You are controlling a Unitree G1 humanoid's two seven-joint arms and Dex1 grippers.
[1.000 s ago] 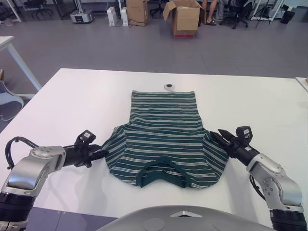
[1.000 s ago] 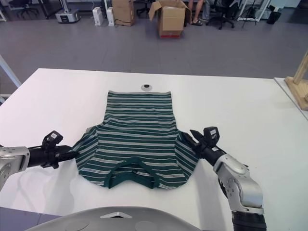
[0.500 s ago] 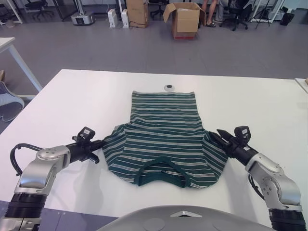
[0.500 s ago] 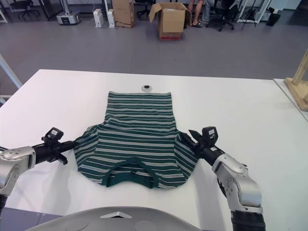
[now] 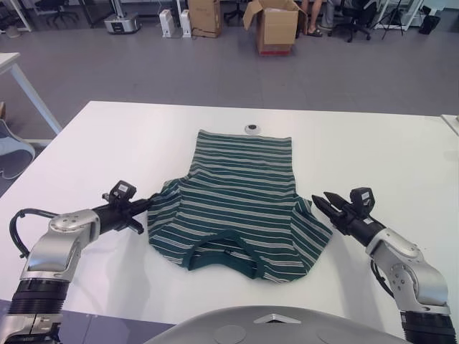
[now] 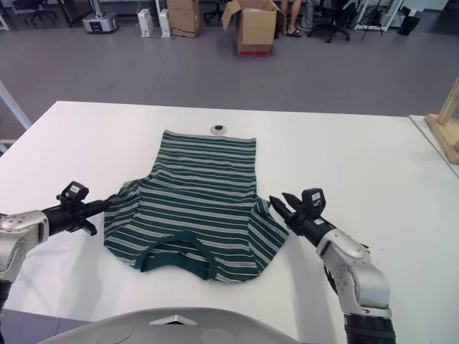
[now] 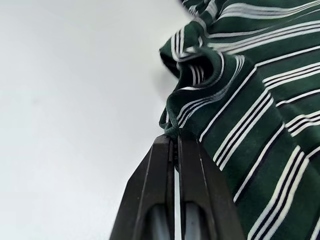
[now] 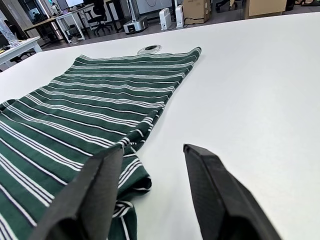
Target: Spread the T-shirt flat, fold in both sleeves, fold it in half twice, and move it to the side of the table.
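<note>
One white table [image 5: 107, 136]; grey floor [image 5: 143, 68], cardboard box [image 5: 276, 30].

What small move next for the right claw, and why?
Probably ease the open right claw left and down onto the bunched right sleeve of the green white-striped T-shirt and close: the left claw already pinches the left sleeve, the right holds nothing.

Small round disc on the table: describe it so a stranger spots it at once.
Take the white table, then the green striped T-shirt on it. Just beyond the shirt's far hem sits the disc: small, round, dark-centred with a pale rim, unlike the striped cloth.
</note>
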